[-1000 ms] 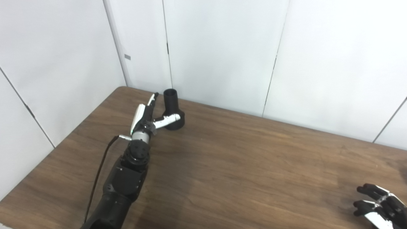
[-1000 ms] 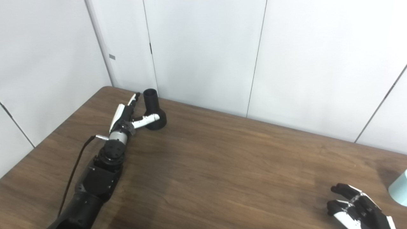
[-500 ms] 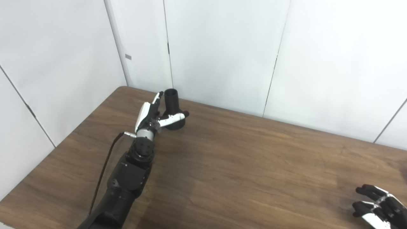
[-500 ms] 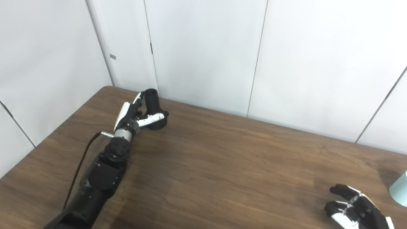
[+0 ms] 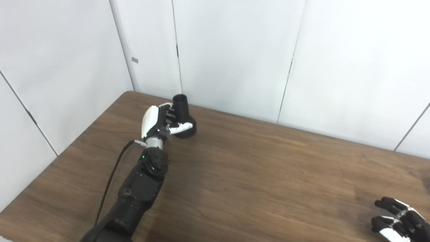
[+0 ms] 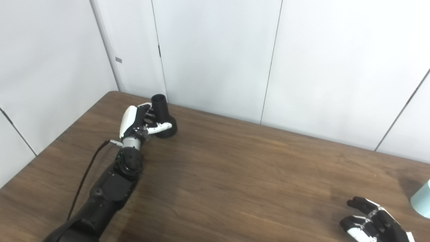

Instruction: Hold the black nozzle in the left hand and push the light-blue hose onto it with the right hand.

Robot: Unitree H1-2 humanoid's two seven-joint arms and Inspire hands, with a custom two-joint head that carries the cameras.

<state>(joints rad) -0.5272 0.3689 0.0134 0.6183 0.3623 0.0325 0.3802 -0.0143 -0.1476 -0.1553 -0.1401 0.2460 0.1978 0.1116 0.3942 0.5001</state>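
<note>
The black nozzle (image 5: 181,116) stands upright on its flared base near the far left corner of the table (image 5: 255,174), narrow neck up, and my left hand (image 5: 160,121) is wrapped around it: the fingers (image 5: 169,112) curl against the neck from the hand's own side and the thumb (image 5: 181,127) lies across the front of the wide base, so I read this as a grasp closing on the nozzle, though it sits on the wood and is not lifted (whether the grip is firm enough to carry it, I cannot tell from here). Taking it low and from the side makes sense to me, since it leaves the open mouth of the neck free above the hand for the hose to be pushed on. Well away from that hand, across the whole table at the near right corner, my right hand (image 6: 373,227) rests low with its fingers spread and nothing in it. Just beyond it, at the picture's right edge, a sliver of the light-blue hose (image 6: 422,199) shows in the right eye view only; most of it is cut off, so I cannot say how it lies. No containers are in view, only the bare table and the white wall panels (image 5: 235,50) behind it.
</note>
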